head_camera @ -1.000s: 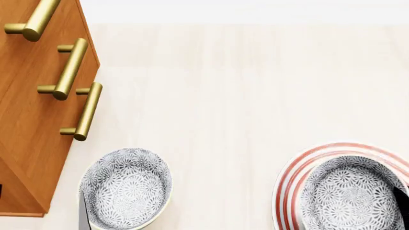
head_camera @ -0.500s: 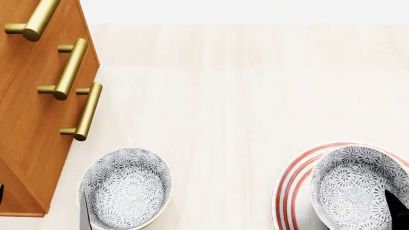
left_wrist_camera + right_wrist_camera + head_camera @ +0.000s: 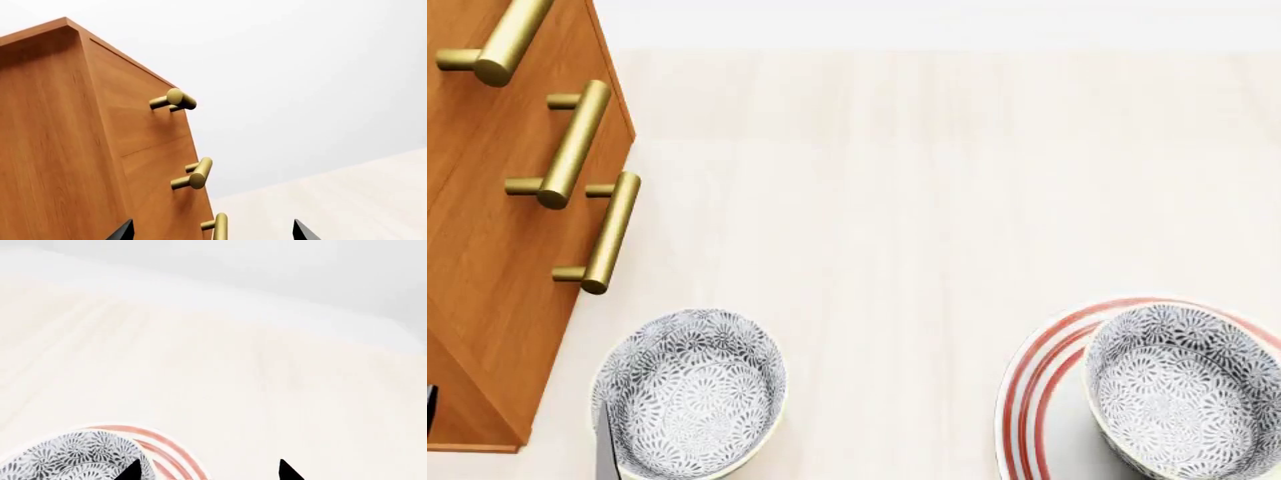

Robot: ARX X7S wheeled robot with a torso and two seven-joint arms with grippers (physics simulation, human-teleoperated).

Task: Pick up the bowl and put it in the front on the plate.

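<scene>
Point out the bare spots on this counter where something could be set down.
The wide pale counter beyond both bowls is bare, bordered by the wooden cabinet. A bare strip also runs between the lone bowl and the plate. The plate itself is crowded, its bowl filling it.

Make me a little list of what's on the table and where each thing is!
bowl on plate: small round white bowl with grey-blue flowers, sitting on the large white plate with red rings
other bowl: same pattern, on the pale table
cabinet: wooden, brass handles, beside that bowl
right end effector: open, beside the plate
</scene>
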